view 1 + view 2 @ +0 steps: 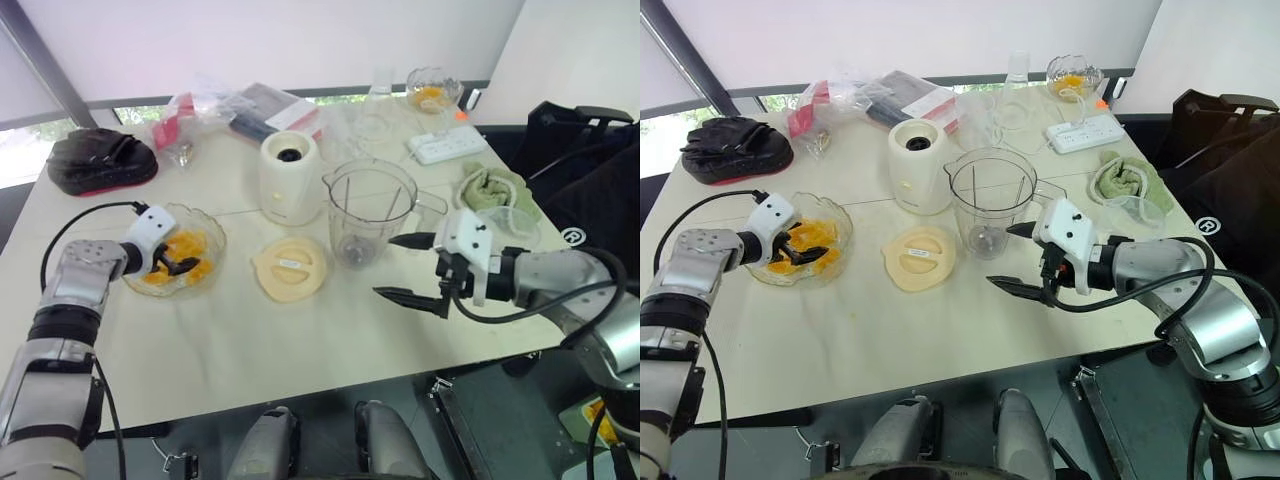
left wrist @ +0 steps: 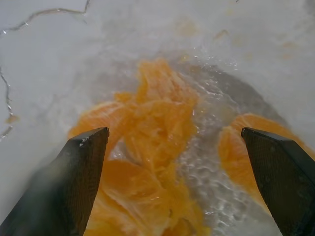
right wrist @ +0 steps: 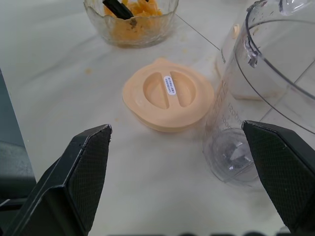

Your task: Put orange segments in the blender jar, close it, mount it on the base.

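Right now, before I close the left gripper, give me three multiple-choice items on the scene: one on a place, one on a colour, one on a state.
1. Where is the lid?
A. on the table, between the glass bowl and the blender jar
B. on the jar
C. in the bowl

2. What colour is the cloth to the right of the jar?
A. red
B. green
C. blue

3. How is the left gripper, over the orange segments?
A. shut on one
B. open
C. shut on the bowl's rim

Answers: A, the lid lies flat on the table between them; B, the cloth is green; B, the left wrist view shows the fingers wide apart.
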### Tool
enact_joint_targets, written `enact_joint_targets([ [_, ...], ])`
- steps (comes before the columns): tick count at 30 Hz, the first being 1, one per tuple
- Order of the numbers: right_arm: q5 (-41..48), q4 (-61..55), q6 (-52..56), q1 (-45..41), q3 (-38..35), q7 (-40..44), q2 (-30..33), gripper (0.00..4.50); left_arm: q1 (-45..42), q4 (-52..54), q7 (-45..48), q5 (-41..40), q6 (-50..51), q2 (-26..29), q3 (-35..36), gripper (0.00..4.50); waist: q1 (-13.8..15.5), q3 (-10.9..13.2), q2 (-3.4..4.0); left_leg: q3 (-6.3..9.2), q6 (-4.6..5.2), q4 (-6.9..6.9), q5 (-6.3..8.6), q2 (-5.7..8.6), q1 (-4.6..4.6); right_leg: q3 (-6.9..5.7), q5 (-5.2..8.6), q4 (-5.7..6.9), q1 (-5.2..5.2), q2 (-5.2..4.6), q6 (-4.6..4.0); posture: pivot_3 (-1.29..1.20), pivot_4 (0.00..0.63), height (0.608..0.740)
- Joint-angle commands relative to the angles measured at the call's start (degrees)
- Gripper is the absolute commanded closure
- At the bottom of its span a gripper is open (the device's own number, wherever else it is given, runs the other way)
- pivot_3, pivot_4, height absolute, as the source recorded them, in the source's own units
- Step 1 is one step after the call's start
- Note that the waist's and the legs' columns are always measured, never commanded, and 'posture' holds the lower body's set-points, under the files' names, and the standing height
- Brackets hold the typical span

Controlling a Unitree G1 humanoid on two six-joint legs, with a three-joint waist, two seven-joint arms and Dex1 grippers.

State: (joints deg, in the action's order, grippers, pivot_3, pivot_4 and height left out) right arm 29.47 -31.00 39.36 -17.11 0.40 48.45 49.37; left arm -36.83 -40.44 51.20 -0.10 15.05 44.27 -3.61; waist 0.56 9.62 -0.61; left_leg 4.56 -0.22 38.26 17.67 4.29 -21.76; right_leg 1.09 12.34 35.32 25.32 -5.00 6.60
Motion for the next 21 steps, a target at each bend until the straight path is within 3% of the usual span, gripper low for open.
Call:
enact_joint_targets([
  [1,-0.5,-2.1,-1.2,-0.1,-0.6,-0.7,-0.6,0.06,-1.7,2.4,2.2,-2.3,4.3,0.7,2.2,0.00,0.0,0.0,0.00,0.00,0.00,0.00,0.00,0.00,0.00,0.00,0.00,0.01,0.00,0.00,0.00,0.00,0.150,0.740],
  [10,-1.8,-0.9,-2.4,-1.3,0.8,-0.1,-0.8,0.06,1.4,15.4,8.5,-8.1,21.2,2.5,3.0,0.00,0.0,0.0,-0.01,0.01,0.00,0.04,0.00,0.00,-0.01,0.00,0.00,0.04,0.00,0.00,0.00,0.00,0.150,0.740],
  [21,-2.6,-1.0,-2.2,-1.4,0.6,0.3,-1.0,0.06,3.2,13.0,1.7,-5.0,22.9,0.4,1.3,0.00,0.1,0.0,-0.03,0.02,-0.01,0.06,-0.01,0.01,0.02,0.01,0.00,0.11,0.00,-0.01,0.00,0.00,0.150,0.740],
])
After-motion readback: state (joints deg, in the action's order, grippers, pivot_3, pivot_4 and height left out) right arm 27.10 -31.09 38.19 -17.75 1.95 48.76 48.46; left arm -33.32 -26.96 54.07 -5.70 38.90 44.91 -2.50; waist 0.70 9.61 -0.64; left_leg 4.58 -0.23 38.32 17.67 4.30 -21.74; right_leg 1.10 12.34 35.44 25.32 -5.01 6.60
